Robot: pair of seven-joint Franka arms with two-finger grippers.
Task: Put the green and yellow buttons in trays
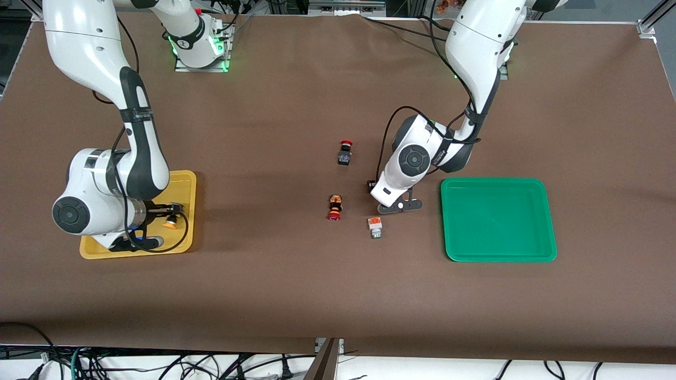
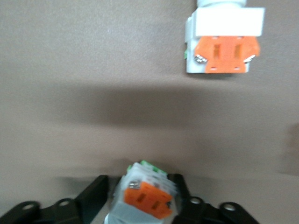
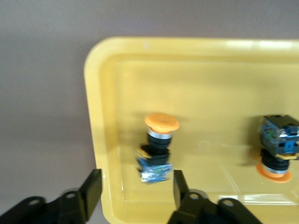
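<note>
brown table (image 1: 296, 285), 2 trays (image 1: 499, 253), 6 switches (image 1: 375, 227)

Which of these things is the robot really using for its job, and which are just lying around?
For the job:
- yellow tray with two yellow buttons
- green tray
- green button in the left claw
- green button on the table

Just lying about:
- two red buttons mid-table

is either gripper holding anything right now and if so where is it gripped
The left gripper grips a white-grey button by its body sides, over the table. The right gripper, over the yellow tray, is open and holds nothing.
</note>
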